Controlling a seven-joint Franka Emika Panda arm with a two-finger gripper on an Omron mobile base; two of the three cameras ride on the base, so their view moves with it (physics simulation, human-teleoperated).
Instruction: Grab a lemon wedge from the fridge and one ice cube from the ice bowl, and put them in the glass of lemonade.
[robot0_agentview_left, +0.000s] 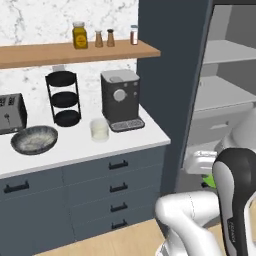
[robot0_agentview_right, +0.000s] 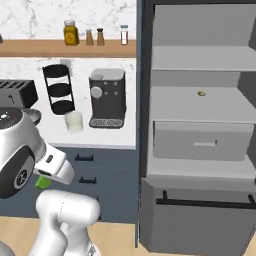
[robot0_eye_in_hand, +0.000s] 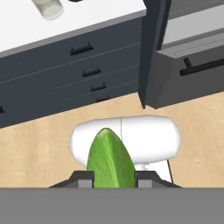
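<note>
A robot arm carries the lemon wedge (robot0_eye_in_hand: 109, 159) away from the open fridge (robot0_agentview_right: 200, 125), its gripper (robot0_eye_in_hand: 111, 177) closed narrowly on the green-yellow piece, which stands up between the two dark finger tips. In the hand view the wedge hangs over the wooden floor in front of the fridge, low beside the dark drawer fronts under the counter (robot0_agentview_left: 135, 142). From the left base view a sliver of green shows at the fridge's lower edge, behind the arm's dark joint. The glass of lemonade (robot0_agentview_left: 99, 130) stands on the counter just left of the coffee machine (robot0_agentview_left: 121, 100), and the ice bowl (robot0_agentview_left: 34, 139) sits further left of that machine, in front of the toaster (robot0_agentview_left: 11, 113). A small brown morsel (robot0_agentview_right: 201, 93) lies on a middle fridge shelf. The first fetch appears done; the wedge is in transit. The next move likely calls for lifting it above counter height, swinging left past the coffee machine, and releasing it over the glass before turning to the ice.
</note>
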